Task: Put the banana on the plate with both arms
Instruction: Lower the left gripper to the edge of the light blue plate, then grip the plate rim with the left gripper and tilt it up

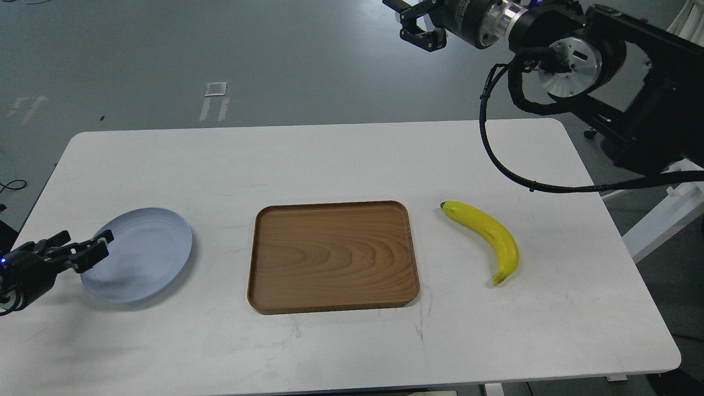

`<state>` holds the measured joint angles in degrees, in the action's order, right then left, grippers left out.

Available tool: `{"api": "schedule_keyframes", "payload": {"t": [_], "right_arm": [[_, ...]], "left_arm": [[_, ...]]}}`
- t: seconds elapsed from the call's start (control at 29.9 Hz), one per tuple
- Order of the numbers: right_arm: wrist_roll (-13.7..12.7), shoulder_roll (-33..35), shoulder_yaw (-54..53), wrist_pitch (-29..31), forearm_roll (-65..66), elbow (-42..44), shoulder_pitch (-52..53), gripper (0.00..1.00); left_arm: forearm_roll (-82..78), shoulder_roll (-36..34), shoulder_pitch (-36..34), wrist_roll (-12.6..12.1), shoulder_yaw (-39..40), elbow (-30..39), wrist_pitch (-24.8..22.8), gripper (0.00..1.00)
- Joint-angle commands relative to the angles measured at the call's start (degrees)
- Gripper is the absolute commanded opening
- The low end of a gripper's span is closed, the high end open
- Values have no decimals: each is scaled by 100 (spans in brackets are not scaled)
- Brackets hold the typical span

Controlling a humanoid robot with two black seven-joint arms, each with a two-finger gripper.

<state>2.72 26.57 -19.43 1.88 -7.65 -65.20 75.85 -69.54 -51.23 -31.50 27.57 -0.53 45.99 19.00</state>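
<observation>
The yellow banana (487, 237) lies on the white table (341, 159), right of the wooden tray. The pale blue-grey plate (146, 258) lies at the left of the table and holds nothing. My left gripper (82, 248) is low at the plate's left rim, fingers spread and holding nothing; whether it touches the plate I cannot tell. My right gripper (415, 23) is high at the top of the view, beyond the table's far edge, open and empty, far above and behind the banana.
A brown wooden tray (333, 256) lies in the middle of the table between the plate and the banana. The right arm's black cable (495, 159) loops down over the table's far right corner. Grey floor lies beyond the table.
</observation>
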Motion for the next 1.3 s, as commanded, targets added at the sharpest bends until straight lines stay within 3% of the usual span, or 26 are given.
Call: {"api": "schedule_keyframes", "payload": {"t": [0.0, 0.23, 0.33, 0.37, 0.43, 0.57, 0.63, 1.14, 1.27], "right_arm": [[0, -3, 1, -12, 0, 7, 0, 100], [0, 23, 10, -12, 0, 7, -61, 100], [0, 23, 10, -12, 0, 7, -79, 100], [0, 23, 10, -20, 9, 7, -96, 100], [0, 23, 10, -21, 9, 7, -105, 100], [9, 41, 10, -21, 9, 7, -105, 100], [9, 41, 10, -21, 0, 7, -105, 100], [36, 58, 10, -126, 9, -19, -167, 100], [36, 76, 10, -135, 9, -28, -158, 100]], "left_arm": [[-7, 271, 56, 29, 1, -423, -2, 93], [2, 448, 65, 43, 1, -688, -2, 85], [-7, 448, 65, 43, -8, -679, -2, 64], [-7, 448, 65, 43, -8, -679, -2, 53], [-7, 448, 100, 43, -8, -688, -19, 43], [-7, 448, 249, 43, -17, -688, -20, 8], [-16, 439, 258, 43, -17, -697, -20, 0], [317, 395, 100, 43, 71, -794, -54, 0], [660, 316, -303, 43, 97, -443, -528, 0]]}}
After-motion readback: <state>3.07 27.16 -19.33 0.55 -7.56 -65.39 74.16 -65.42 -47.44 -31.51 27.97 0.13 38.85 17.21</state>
